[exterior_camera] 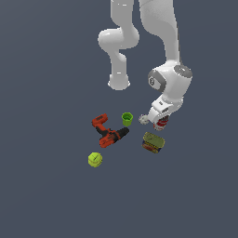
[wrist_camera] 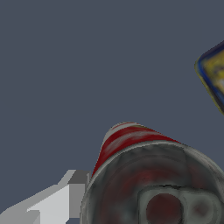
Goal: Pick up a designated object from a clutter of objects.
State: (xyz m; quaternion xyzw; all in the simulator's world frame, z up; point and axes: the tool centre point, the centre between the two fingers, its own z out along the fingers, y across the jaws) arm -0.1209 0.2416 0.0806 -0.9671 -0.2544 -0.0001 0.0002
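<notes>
The soup can with its red-and-white label stands among the clutter, right of centre in the exterior view. My gripper has come down over it with the hand covering its top. In the wrist view the can takes up the lower right of the frame, its dark metallic lid very close to the camera. One grey finger rests against the can's side. The other finger is hidden behind the can.
A flat olive-and-red tin lies just in front of the can, and a small white lump sits beside it. A green cup, a red-and-black drill and a yellow-green ball lie toward the exterior view's left.
</notes>
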